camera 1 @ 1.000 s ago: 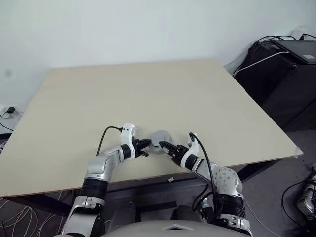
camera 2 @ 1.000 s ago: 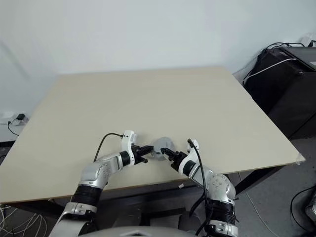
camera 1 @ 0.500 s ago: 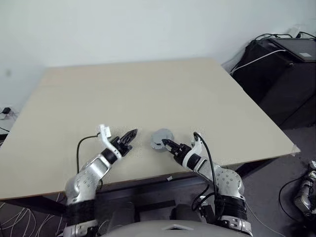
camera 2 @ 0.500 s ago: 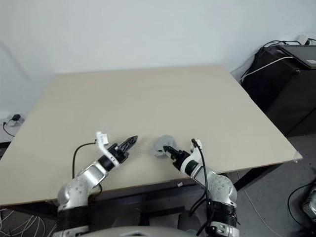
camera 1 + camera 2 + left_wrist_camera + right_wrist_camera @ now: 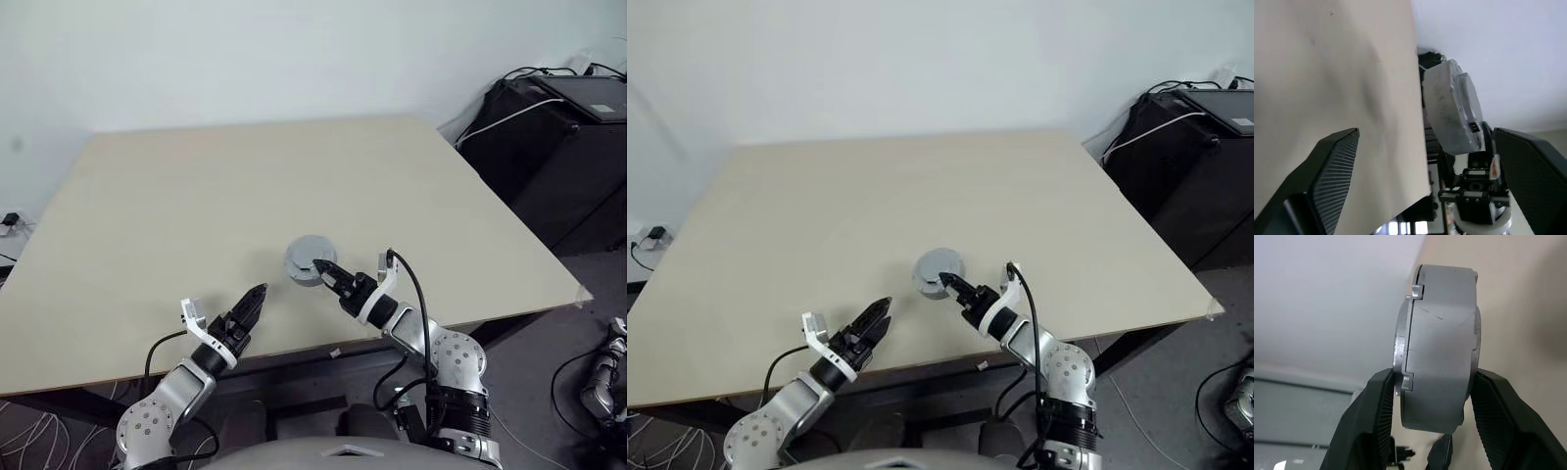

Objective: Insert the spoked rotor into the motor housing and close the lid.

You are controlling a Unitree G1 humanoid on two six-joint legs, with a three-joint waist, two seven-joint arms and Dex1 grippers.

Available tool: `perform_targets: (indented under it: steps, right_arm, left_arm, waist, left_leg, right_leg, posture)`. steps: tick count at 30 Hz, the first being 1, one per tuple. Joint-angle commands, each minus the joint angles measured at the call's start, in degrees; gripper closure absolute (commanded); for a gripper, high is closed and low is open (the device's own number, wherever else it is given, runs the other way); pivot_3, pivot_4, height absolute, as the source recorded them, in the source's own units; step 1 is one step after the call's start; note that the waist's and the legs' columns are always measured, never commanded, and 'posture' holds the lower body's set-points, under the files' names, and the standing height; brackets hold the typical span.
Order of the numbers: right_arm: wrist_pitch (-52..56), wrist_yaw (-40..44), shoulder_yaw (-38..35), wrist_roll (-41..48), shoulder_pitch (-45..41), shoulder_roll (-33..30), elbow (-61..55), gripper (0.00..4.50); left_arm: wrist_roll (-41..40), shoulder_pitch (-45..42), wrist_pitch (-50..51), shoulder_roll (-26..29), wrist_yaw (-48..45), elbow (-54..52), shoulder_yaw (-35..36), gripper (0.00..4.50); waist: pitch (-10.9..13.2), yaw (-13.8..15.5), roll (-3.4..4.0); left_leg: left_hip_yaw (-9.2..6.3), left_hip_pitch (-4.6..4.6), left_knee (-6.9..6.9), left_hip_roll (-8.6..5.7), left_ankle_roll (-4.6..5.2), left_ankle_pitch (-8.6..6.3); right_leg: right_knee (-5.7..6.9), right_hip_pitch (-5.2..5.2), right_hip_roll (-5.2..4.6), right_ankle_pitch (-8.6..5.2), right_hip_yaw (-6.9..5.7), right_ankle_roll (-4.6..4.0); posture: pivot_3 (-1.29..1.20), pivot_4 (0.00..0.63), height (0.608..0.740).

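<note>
a broad pale beige surface (image 5: 294, 186) stands against a plain white wall, with black equipment and cables (image 5: 558, 127) on the floor off its right corner. one grey motor housing (image 5: 310, 260), its lid seated on top, is pinched between the right gripper (image 5: 327, 273) fingers near the front edge, lifted off the surface. one left gripper (image 5: 253, 303), fingers spread wide and empty, sits well apart.
</note>
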Motion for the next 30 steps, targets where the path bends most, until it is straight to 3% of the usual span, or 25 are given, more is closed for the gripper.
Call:
perform_targets:
  steps: [1,30]
  right_arm:
    - [0.63,0.81,1.43,3.74,-1.31,1.29,-3.55,2.43]
    - [10.31,-0.57,4.28,12.99,0.21,-2.46,-3.93,2.43]
  left_arm:
    - [-5.06,0.75,-1.75,-6.12,0.79,-1.50,-2.28,0.01]
    - [-13.91,0.87,-9.84,-3.91,1.58,0.36,-11.16,0.01]
  waist:
    - [0.01,0.02,-0.01]
    - [0.00,-0.01,-0.03]
  left_leg:
    - [0.01,0.00,0.00,-0.01,0.00,0.00]
    - [0.03,-0.01,0.04,-0.02,0.01,0.00]
  right_leg:
    - [-0.02,0.00,0.00,0.00,0.01,0.00]
    - [-0.01,0.03,0.03,0.00,0.01,0.00]
  posture:
    - [0.00,0.000,0.740]
    - [0.00,0.000,0.740]
